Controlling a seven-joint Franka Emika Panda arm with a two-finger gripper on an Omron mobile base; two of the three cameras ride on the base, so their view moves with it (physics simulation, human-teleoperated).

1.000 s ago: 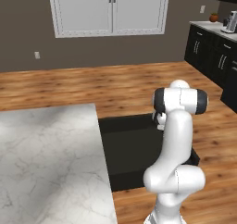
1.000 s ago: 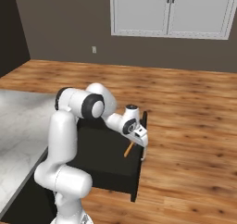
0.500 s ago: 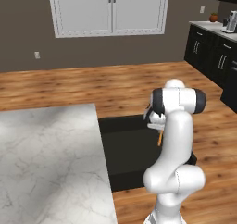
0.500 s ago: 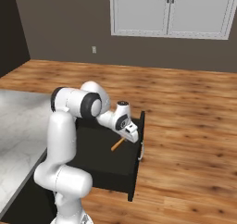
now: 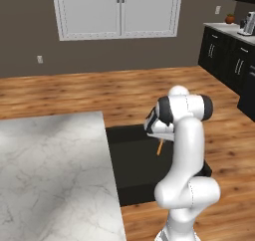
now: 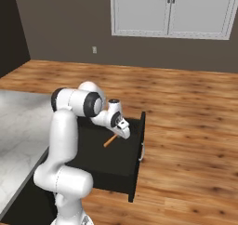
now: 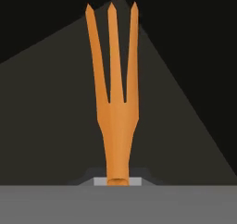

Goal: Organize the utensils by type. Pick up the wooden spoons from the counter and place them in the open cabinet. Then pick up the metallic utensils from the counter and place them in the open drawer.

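One orange fork [image 7: 112,98] sits pinched by its handle in the claw [image 6: 122,130], held roughly level over the open drawer [image 6: 118,166] beside the marble surface [image 5: 50,175]. I judge this the metallic-utensil step, at the placing stage. Next calls for lowering the fork closer to the black drawer floor, then letting go. No brand, label or writing is readable anywhere.

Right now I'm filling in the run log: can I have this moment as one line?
stage: metallic utensils to drawer | gripper: shut on orange fork | fork: above open drawer, roughly level | counter: marble
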